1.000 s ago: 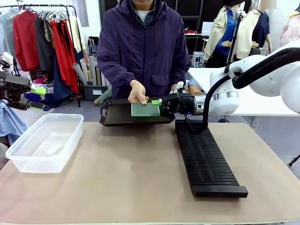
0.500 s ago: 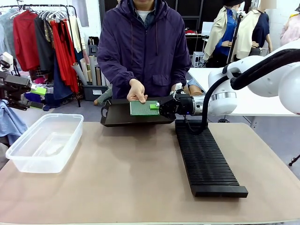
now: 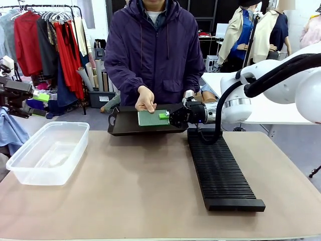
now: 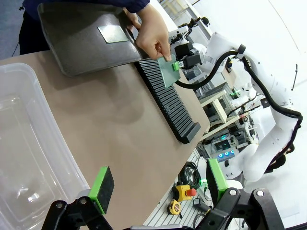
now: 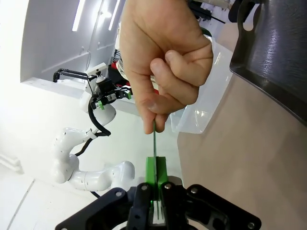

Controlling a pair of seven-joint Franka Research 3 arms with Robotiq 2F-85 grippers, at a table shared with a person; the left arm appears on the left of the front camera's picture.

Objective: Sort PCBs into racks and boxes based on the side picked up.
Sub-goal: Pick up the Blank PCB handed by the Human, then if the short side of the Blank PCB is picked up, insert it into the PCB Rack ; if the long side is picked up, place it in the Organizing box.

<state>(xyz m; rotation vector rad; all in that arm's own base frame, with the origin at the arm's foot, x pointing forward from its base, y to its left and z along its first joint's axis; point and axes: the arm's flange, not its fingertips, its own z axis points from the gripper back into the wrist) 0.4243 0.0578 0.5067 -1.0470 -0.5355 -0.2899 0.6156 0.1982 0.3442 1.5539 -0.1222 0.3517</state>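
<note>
Clamped at one edge by right end effector (image 3: 164, 115), pinched at the other by person's hand (image 3: 146, 99): PCB (image 3: 150, 119), held just beyond rack's (image 3: 220, 170) far end. Probably light, stiff, thin; best gripped along bare margin.

PCB (image 5: 154, 139) showing edge-on in right wrist view, faces not readable. Person's hand (image 5: 165, 52) covering its upper end; pads of the right gripper (image 5: 156, 165) swallowing its lower end. Tray (image 5: 280, 52) running off that picture's right edge. Tub (image 4: 24, 143) being cropped by left wrist view's left edge. Rack (image 3: 220, 170) far end sitting partly behind the right arm's cable, front view.
</note>
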